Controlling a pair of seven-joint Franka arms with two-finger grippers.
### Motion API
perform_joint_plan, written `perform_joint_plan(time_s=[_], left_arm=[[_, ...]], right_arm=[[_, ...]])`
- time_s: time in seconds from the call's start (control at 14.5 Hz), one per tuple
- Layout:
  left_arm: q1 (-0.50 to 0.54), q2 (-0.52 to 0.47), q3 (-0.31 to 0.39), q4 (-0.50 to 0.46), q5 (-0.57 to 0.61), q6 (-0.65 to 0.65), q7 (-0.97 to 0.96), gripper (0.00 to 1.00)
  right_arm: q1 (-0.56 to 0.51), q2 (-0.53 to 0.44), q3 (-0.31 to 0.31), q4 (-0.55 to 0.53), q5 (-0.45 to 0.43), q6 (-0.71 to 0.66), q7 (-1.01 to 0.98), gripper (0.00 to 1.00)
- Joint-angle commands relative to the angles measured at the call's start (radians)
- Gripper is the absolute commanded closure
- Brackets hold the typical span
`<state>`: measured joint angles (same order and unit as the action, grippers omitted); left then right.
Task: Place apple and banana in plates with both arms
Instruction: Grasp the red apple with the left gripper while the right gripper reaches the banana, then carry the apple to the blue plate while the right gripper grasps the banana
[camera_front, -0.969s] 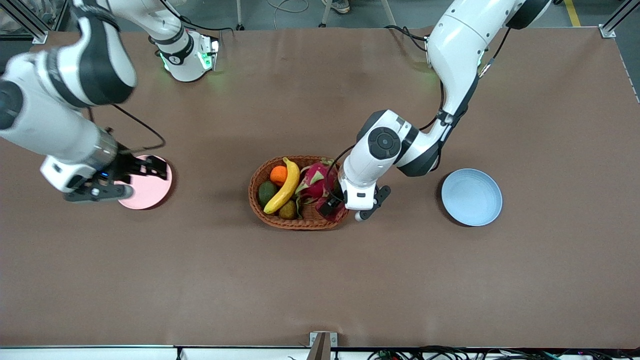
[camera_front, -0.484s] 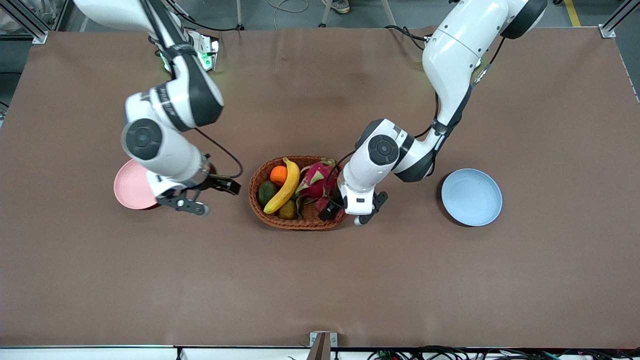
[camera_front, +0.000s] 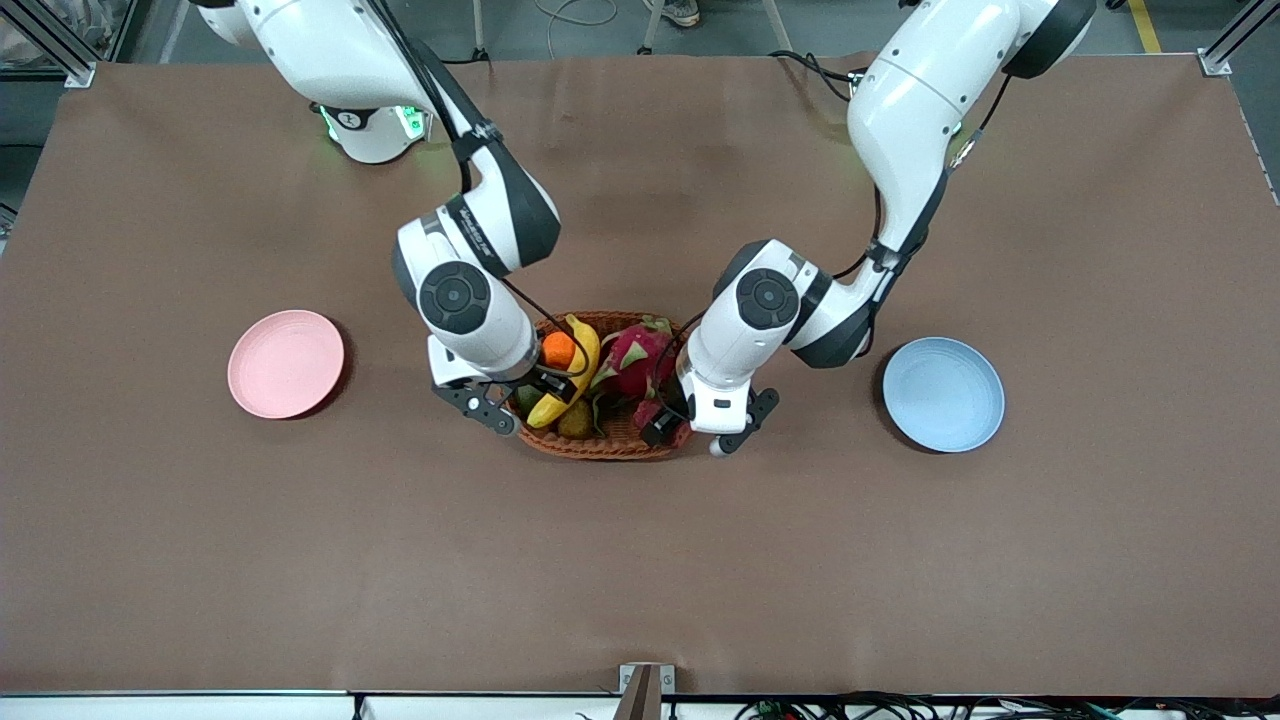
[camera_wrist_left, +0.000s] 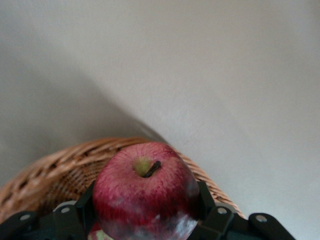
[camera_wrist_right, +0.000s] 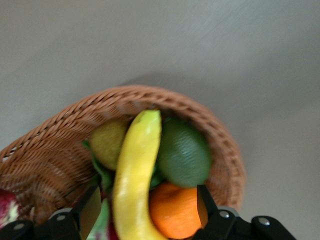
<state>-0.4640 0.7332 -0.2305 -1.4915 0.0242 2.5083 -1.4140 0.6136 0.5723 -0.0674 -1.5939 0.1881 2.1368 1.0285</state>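
Gripping apple (camera_wrist_left: 145, 195) in left hand (camera_wrist_left: 145, 210), right hand (camera_wrist_right: 145, 210) open above banana

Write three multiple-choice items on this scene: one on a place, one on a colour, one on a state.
1. Where does the banana lie?
A. On the pink plate
B. In the wicker basket
C. On the bare table

2. What colour is the plate toward the left arm's end of the table?
A. Light blue
B. Green
C. Yellow

3. What is the left gripper doing?
A. Hanging open over the blue plate
B. Gripping the banana
C. Closed on the apple

Key: 1 B, it rests among fruit inside the basket. 2 A, the pink plate sits at the right arm's end. 3 C, the left wrist view shows the apple between its fingers.
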Motion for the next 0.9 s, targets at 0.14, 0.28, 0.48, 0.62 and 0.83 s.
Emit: perform_joint_plan(time_s=[0.14,0.28,0.48,0.62,0.83], left_arm=[[0.086,-0.185,0.003,-0.026,0.079,-0.230,0.163,0.86],[0.137,-0.234,0.003,-0.047,0.080,-0.310,0.254,0.87],[0.250,-0.305,0.002,-0.146,0.080,-0.387,0.450,0.87],[0.332,-0.350,0.002,-0.243,0.082,-0.381,0.570,0.87],[0.431,-0.371,-0.001,-0.343,0.082,-0.369,0.688,0.86]], right_arm=[[0.002,0.047,-0.009,0.028,0.080,0.026,0.016,0.29],[0.002,0.055,-0.009,0.028,0.080,0.028,0.016,0.33],[0.008,0.075,-0.009,0.028,0.082,0.029,0.016,0.37],[0.009,0.081,-0.006,0.028,0.082,0.037,0.018,0.37],[0.009,0.090,-0.003,0.029,0.083,0.043,0.018,0.37]])
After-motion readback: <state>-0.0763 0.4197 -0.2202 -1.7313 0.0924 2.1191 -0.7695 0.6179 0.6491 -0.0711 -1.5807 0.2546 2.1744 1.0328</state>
